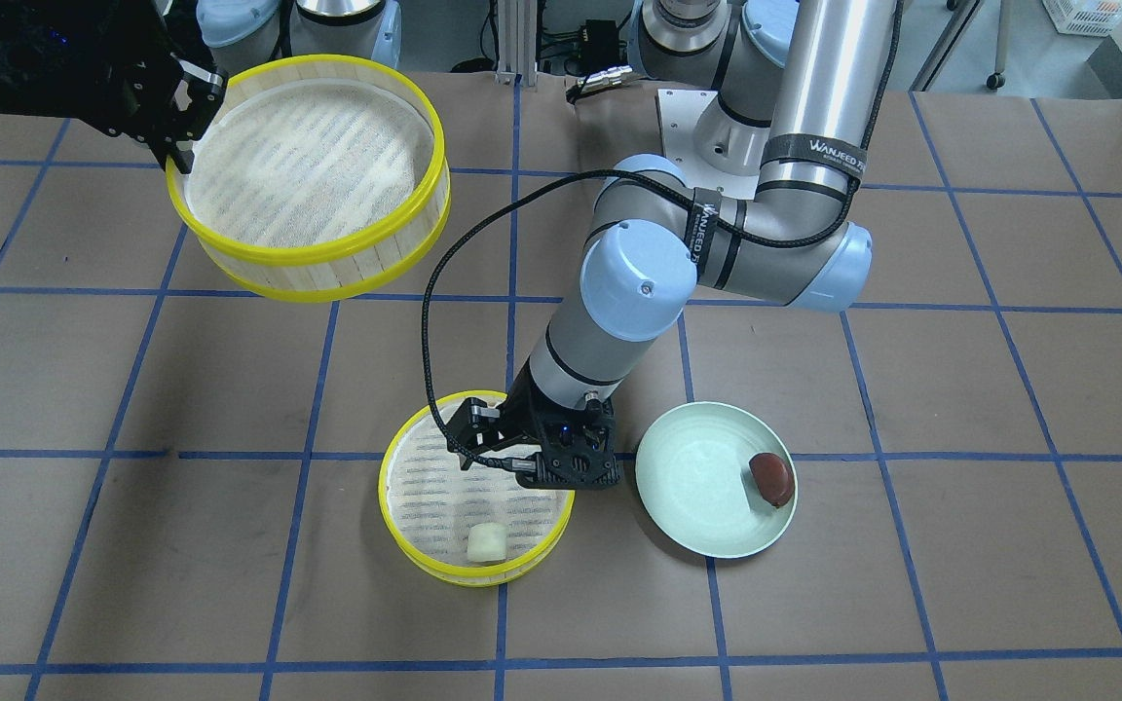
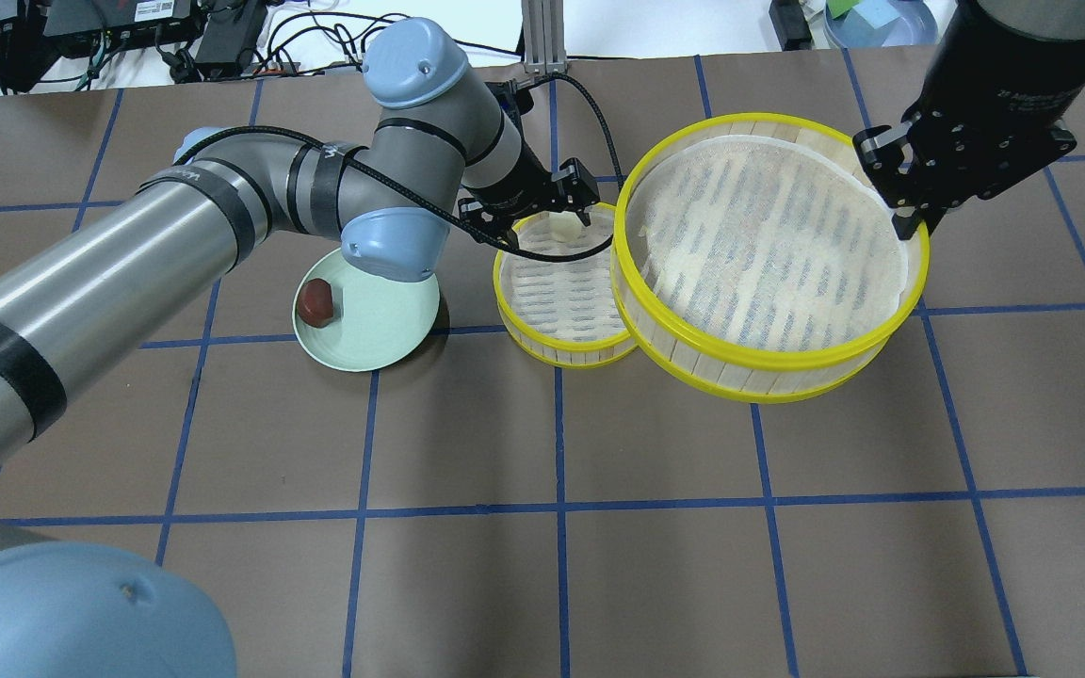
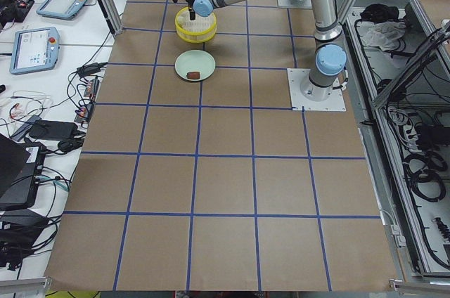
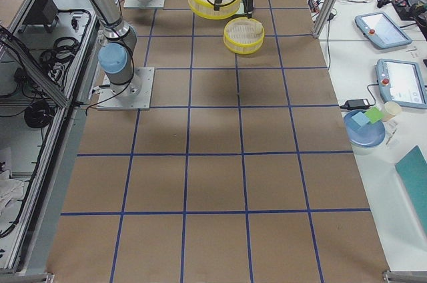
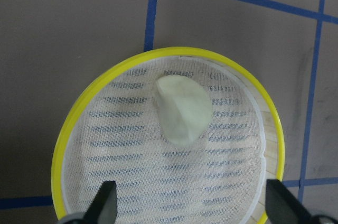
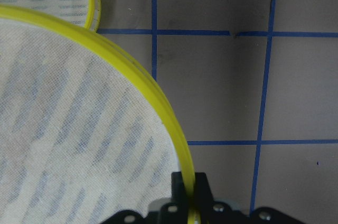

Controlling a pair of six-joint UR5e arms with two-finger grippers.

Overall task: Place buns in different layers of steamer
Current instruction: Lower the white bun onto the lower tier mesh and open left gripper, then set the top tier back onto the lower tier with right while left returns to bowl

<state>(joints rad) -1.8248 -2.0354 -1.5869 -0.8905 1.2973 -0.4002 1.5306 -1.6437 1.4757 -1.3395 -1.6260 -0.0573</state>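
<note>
The pale cream bun (image 5: 184,109) lies on the mesh floor of a yellow-rimmed steamer tray (image 5: 79,113) that stands on the table; it also shows in the front view (image 1: 486,542). My left gripper (image 5: 193,208) hovers open and empty well above this tray (image 2: 561,353). The dark reddish-brown bun (image 1: 772,479) lies on a pale green plate (image 1: 697,487) beside the tray. My right gripper (image 6: 191,192) is shut on the rim of a second, empty steamer tray (image 2: 769,254) and holds it lifted, slightly tilted, off to the side of the first tray.
The brown table is marked with blue tape lines. The left arm's elbow (image 2: 392,245) hangs over the plate's (image 2: 382,320) edge in the overhead view. Tablets, cables and boxes lie beyond the table edges in the side views.
</note>
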